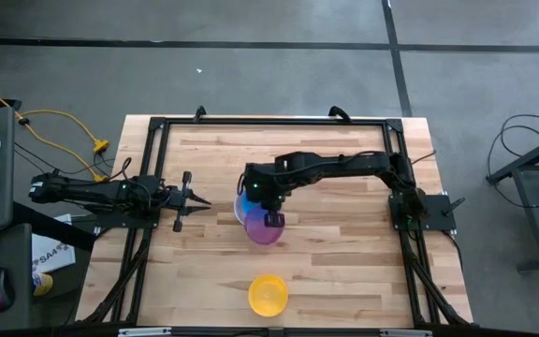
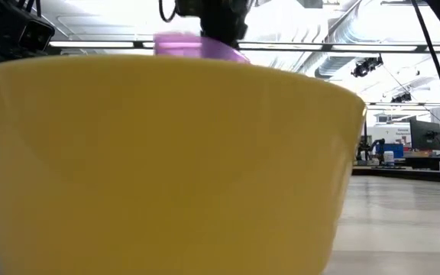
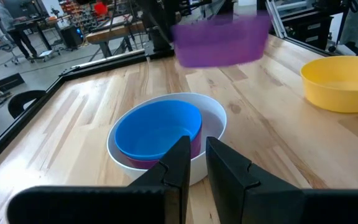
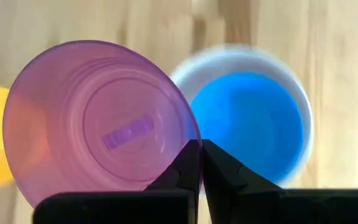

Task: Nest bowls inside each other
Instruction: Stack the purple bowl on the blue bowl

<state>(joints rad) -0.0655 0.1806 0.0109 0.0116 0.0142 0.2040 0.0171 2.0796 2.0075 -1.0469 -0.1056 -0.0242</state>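
My right gripper [image 1: 271, 217] is shut on a translucent purple bowl [image 1: 266, 234], which hangs above the middle of the table beside a nested stack. The stack is a white bowl [image 3: 215, 127] standing on the table with a blue bowl [image 3: 157, 127] inside it. The rim of a pinkish bowl [image 3: 143, 163] shows under the blue one. A yellow bowl [image 1: 268, 294] stands alone near the table's front edge. My left gripper [image 1: 199, 199] waits at the table's left, level, with a narrow gap between its fingers and nothing in it. My right gripper pinches the purple bowl's rim [image 4: 188, 144] between its two fingers, one on the inner side of the wall and one on the outer. The fingers slant down from above. The bowl hangs clear of the table, mouth up and slightly tilted.
A black metal frame [image 1: 157, 126] runs around the wooden tabletop. The yellow bowl [image 2: 166, 168] fills most of the low view. Bare wood lies to the right of the stack and along the far side.
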